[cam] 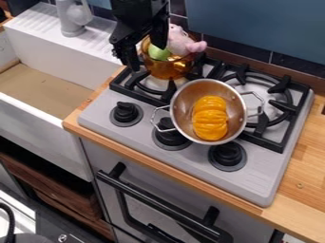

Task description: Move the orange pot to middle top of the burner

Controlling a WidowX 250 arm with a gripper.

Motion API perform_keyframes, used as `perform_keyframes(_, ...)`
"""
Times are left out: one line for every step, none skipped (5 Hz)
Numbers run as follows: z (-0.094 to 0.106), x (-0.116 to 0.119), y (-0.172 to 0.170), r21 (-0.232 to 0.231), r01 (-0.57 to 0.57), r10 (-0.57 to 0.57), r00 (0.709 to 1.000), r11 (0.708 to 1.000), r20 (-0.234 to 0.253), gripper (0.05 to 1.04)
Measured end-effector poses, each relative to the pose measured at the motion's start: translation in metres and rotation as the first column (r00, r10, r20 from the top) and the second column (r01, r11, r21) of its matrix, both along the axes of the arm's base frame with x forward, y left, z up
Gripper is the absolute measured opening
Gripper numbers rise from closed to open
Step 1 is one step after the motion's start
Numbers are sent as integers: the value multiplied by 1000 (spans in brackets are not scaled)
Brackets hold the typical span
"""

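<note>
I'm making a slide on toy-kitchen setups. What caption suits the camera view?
End effector at an orange pot with a pink plush toy, behind a metal pot holding a yellow-orange item.

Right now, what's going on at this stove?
The black two-finger gripper hangs open at the left rim of the see-through orange pot, with no grip on it that I can make out. That pot sits at the back left of the grey stove, a pink plush toy and a green item inside. It isn't at the middle top yet. Nearer the front, a round steel pot holds a ridged orange-yellow toy.
</note>
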State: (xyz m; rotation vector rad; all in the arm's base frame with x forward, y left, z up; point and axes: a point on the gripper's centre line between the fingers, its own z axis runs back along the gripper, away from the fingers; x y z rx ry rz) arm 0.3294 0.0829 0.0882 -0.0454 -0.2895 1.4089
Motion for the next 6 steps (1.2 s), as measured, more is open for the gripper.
perform_keyframes(1,1,1,24,-50,50,999,998,11,994)
perform_keyframes(-8,-2,1,41,-85,86,996,996,-29,994)
perform_keyframes(-10,-1,-1,50,-82,84,996,995,-31,994)
perform_keyframes(-19,1,-5,64,-89,92,995,994,-44,962)
perform_keyframes(-18,7,-6,58,-100,102,994,993,-38,705)
perform_keyframes(-23,8,-9,64,-98,101,994,993,-46,413)
